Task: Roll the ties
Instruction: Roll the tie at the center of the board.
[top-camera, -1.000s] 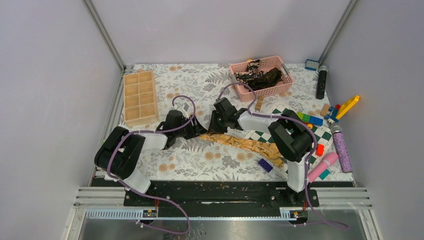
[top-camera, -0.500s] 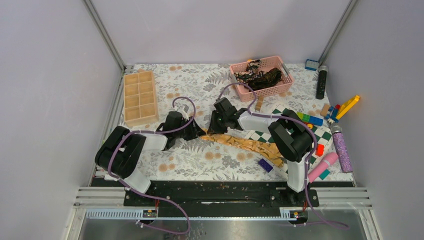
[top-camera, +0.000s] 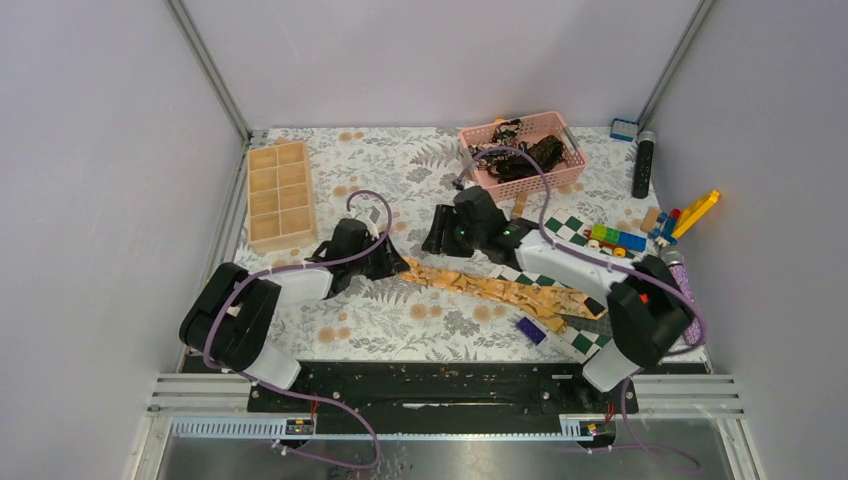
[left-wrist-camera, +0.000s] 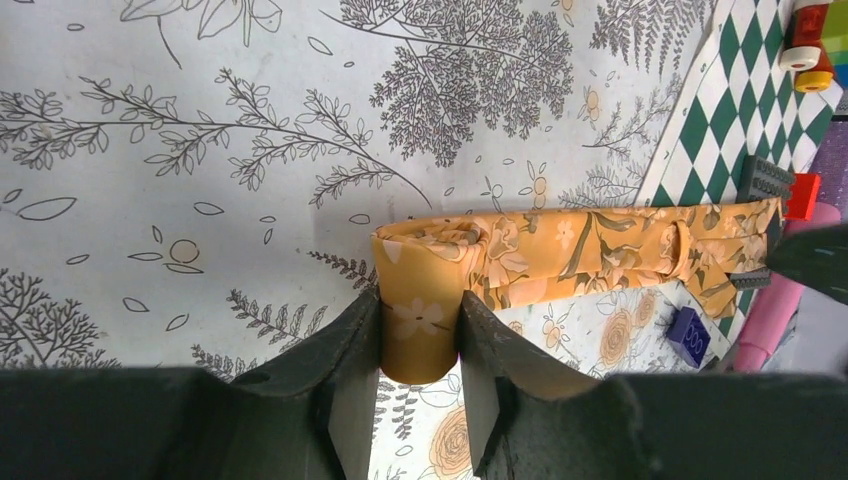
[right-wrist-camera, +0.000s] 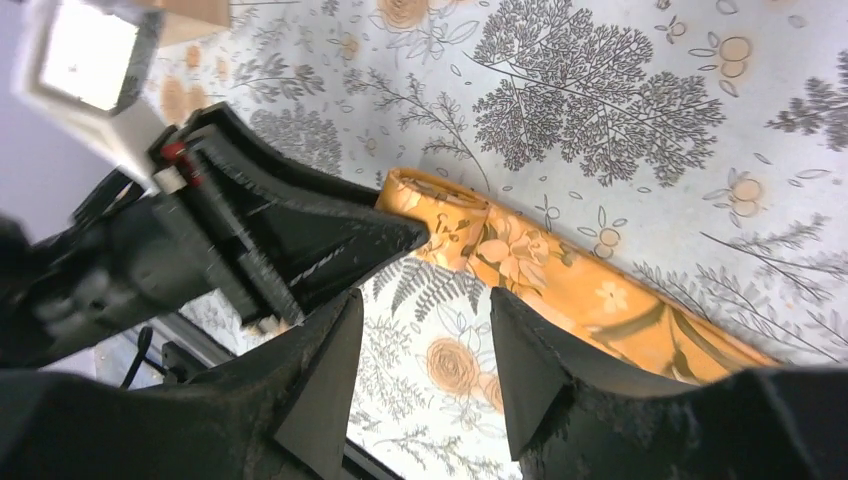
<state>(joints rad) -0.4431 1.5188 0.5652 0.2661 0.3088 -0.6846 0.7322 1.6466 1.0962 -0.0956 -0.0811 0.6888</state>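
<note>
One golden floral tie (left-wrist-camera: 600, 245), near end rolled.

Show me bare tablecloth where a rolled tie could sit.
Free: the back stretch between the wooden tray and pink basket; also the near strip below the golden tie. Crowded: right side, checkered board and toy bricks.

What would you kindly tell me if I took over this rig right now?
The left gripper is shut on the small rolled end of the golden tie.
The right gripper is open and empty, hovering just beside that roll.
Things: the rest of the golden tie lies flat, stretched toward the checkered board. The dark ties lie bunched in the pink basket.
Done: only the first turns of the golden tie.
Left: roll up its length, then roll the dark ties.
</note>
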